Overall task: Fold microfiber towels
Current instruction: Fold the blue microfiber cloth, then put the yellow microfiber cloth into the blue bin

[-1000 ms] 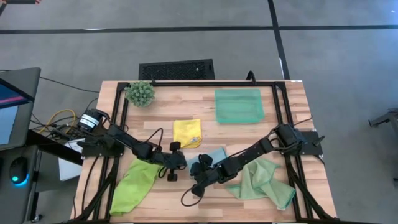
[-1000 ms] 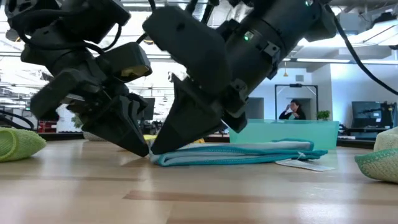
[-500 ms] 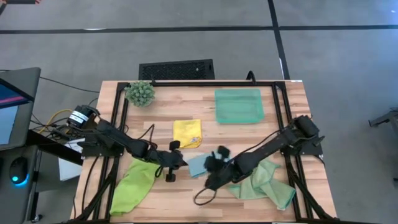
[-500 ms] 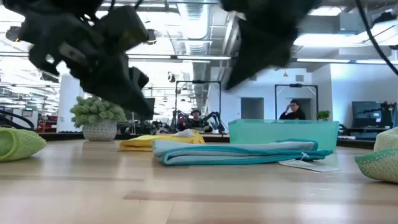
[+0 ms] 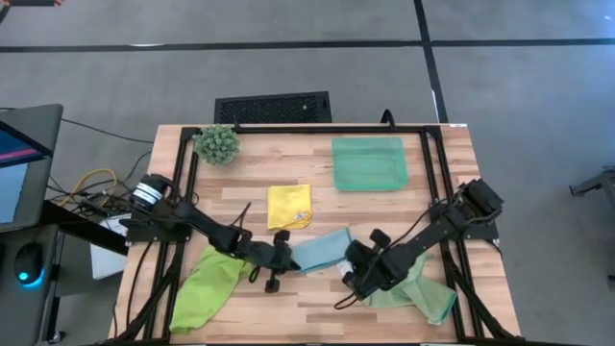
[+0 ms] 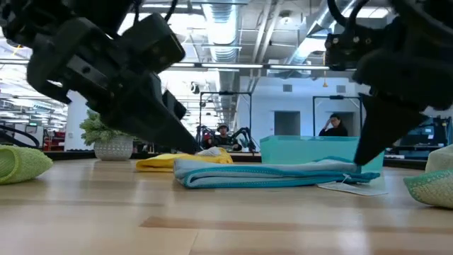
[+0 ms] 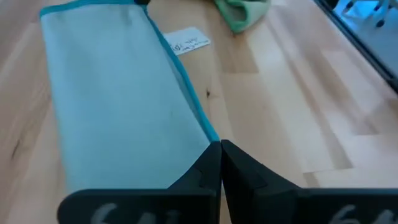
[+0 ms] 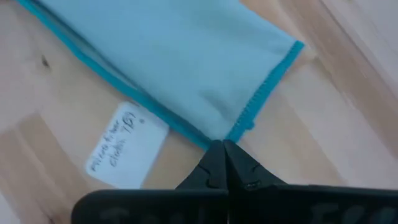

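Observation:
A light blue towel (image 5: 322, 252) lies folded into a flat strip mid-table, its white label (image 8: 124, 146) sticking out at the right end. My left gripper (image 7: 221, 144) is shut, its tips at the strip's left near corner. My right gripper (image 8: 221, 144) is shut too, its tips at the right near corner. A folded yellow towel (image 5: 289, 205) lies behind the strip. The lime green towel (image 5: 207, 288) is heaped at the near left, the sage green one (image 5: 415, 286) at the near right. My left gripper's shut tips stand slanting down right at the teal hem of the strip's left near corner (image 7: 210, 132); I cannot tell whether they touch it. My right gripper's shut tips point steeply down at the stitched right near corner (image 8: 239, 129); whether they touch it I cannot tell either.
A teal tray (image 5: 369, 163) sits at the far right and a small spiky plant (image 5: 217, 143) at the far left. A black frame (image 5: 428, 135) runs round the table top. Bare wood shows along the near edge between the two heaps.
Both grippers have risen off the blue strip's left end. My right gripper has swung toward the table's right edge, turning as it went, and come down at the strip's right end. My left gripper drew back a little, then returned to the left end. The strip has stayed flat.

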Available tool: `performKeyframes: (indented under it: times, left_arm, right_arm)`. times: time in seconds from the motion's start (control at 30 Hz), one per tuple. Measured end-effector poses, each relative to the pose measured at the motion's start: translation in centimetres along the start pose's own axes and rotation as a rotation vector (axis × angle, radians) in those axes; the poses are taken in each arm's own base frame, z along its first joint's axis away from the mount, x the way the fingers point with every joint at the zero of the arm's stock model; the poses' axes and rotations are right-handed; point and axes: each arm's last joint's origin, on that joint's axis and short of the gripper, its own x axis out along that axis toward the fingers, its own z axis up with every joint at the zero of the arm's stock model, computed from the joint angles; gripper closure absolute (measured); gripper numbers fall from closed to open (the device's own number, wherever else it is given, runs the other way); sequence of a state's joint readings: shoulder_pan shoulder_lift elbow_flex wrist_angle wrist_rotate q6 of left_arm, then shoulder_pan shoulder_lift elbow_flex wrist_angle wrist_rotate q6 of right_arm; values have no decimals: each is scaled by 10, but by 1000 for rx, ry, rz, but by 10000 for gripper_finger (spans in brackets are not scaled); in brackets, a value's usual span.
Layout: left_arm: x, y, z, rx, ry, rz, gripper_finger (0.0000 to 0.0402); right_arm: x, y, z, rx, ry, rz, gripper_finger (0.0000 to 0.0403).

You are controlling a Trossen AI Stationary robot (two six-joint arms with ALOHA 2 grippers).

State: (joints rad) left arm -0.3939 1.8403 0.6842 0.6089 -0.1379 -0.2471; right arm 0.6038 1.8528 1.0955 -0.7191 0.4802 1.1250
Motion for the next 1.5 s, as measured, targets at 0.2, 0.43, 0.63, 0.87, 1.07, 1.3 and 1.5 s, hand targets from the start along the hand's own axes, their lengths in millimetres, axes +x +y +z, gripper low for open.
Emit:
performKeyframes:
  times: [0.2, 0.43, 0.63, 0.87, 1.07, 1.3, 1.5]
  left_arm:
    - [-1, -3, 8, 17, 53, -26, 401]
    - [-55, 8, 43, 141, 102, 133, 401]
    - [-95, 50, 56, 134, 182, 482, 401]
    - [-115, 130, 58, -9, 273, 460, 341]
    - [-122, 195, 40, -227, 306, 470, 243]
    - [-117, 239, 9, -584, 315, 436, 161]
    - [-107, 240, -1, -657, 355, 395, 136]
  right_arm:
    - [0, 0, -1, -14, 36, 21, 401]
    - [-38, -6, 31, -63, -57, 72, 394]
    - [-41, -19, 59, -78, -164, 71, 382]
    - [-31, -24, 72, -87, -168, 69, 366]
    - [-32, -23, 72, -126, -178, 69, 363]
    - [-30, -26, 75, -215, -180, 47, 360]
    - [-25, -36, 84, -308, -165, 6, 356]
